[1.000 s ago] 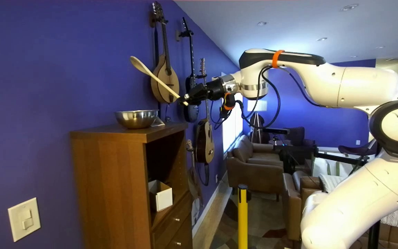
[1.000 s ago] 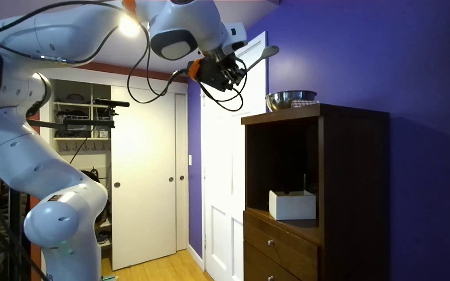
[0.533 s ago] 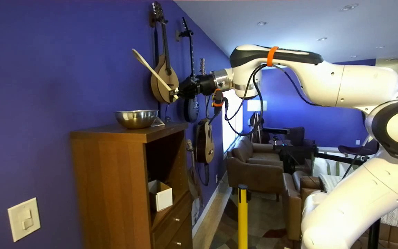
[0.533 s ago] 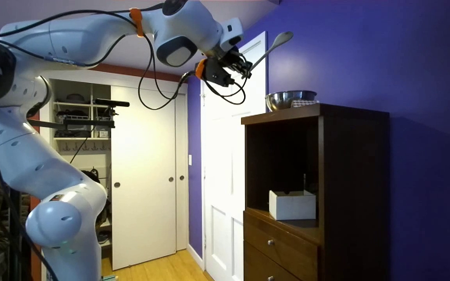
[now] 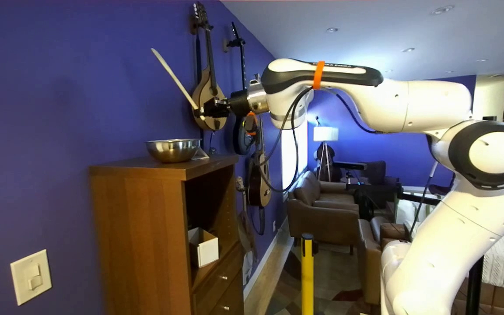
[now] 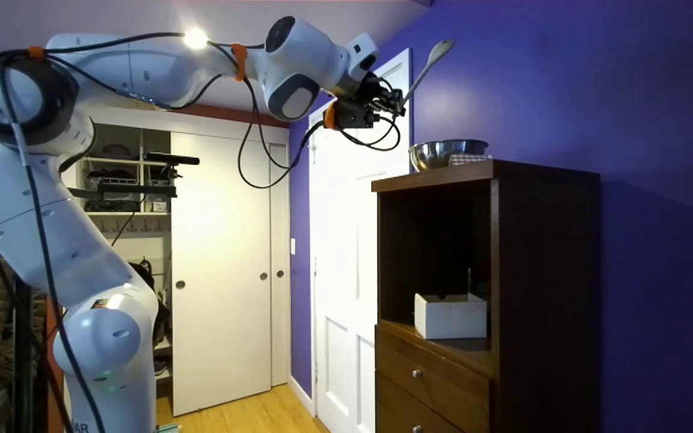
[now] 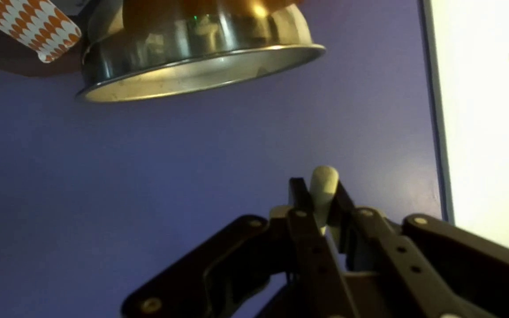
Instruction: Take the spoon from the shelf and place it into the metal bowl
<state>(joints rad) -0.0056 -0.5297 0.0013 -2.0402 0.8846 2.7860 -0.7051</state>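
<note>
1. Because the Robotiq gripper (image 7: 320,198) pinches its lower end, the wooden spoon (image 5: 173,78) juts up-left in an exterior view.
2. It's held high, likely to clear the metal bowl (image 5: 173,151), lower left atop the wooden cabinet (image 5: 140,232)!

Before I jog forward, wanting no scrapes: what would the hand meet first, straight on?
Probably the purple wall, above the metal bowl, though depth is unclear; the held spoon may touch sooner.
</note>
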